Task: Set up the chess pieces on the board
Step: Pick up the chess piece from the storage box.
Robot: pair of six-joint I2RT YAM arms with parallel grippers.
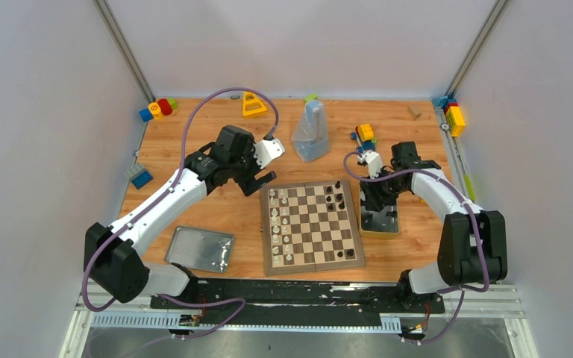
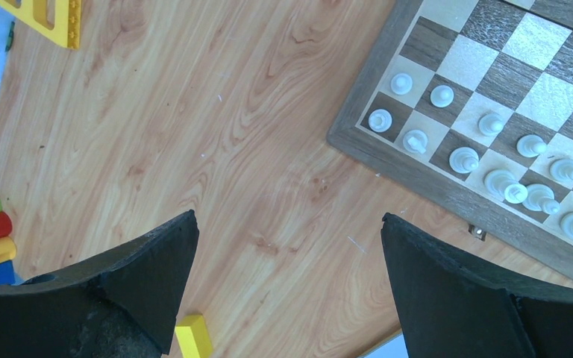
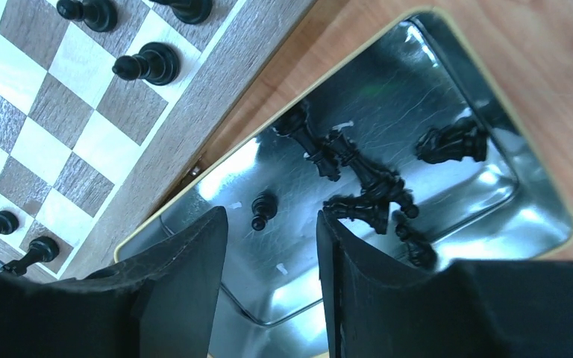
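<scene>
Silver tin [image 3: 388, 97], just beside the board [image 1: 313, 224] on the desk [image 2: 194, 149]: what is the right claw [image 3: 271, 224] doing over it? — Editor

Pictured hovering above the tin's floor, jaws parted and holding nothing. One black pawn [image 3: 262, 210] sits apart from the rest, showing in the gap between the fingers. A tangle of black pieces [image 3: 365, 186] lies just to one side. — Photographer

And the board? — Editor

Cream-white pieces [image 1: 282, 224] fill two files along its left edge; only a handful of black pieces on the board [image 3: 149, 66] stand along the right edge, nearest the tin. The left claw [image 2: 289, 218], spread wide and empty, hangs over bare desk just off the white corner. — Photographer

How is this pick best made? — Editor

Take the lone pawn, likely the step in hand. Come straight down so a finger lands on either side, close on the stem rather than the base, and lift clear of the tin wall before swinging to the board. Keep off the tangle: a finger clipping it could drag several pieces or skid them across the slick metal. Set the pawn upright in a free square without nudging its neighbours. — Photographer
</scene>
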